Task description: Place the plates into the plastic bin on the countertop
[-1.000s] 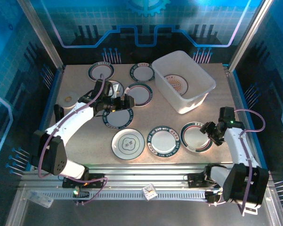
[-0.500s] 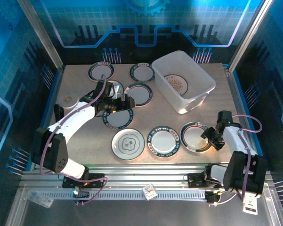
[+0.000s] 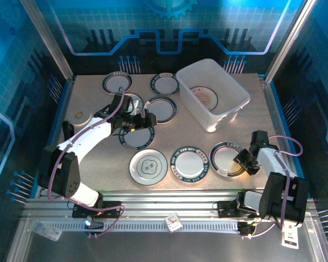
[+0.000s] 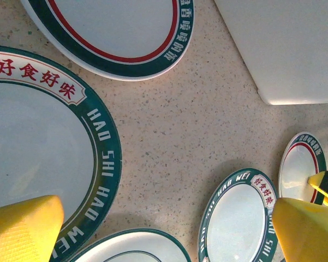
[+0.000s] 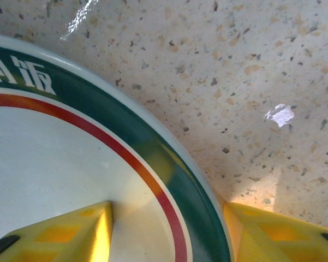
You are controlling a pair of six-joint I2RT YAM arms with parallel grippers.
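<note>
Several plates lie on the countertop; one with an orange centre is in the plastic bin. My right gripper is low at the right edge of the front-right plate. Up close, its jaws are open astride that plate's green rim: one finger over the pale centre, the other outside on the countertop. My left gripper hangs open over bare countertop between plates, with nothing between its fingers.
A small cream disc sits at the left edge. Three plates lie at the front and middle, others at the back. The blue frame borders the countertop; the bin's corner is close to my left gripper.
My right gripper has dropped and pulled nearer, onto the front-right plate's right rim, and its jaws have narrowed. The left arm has barely moved.
</note>
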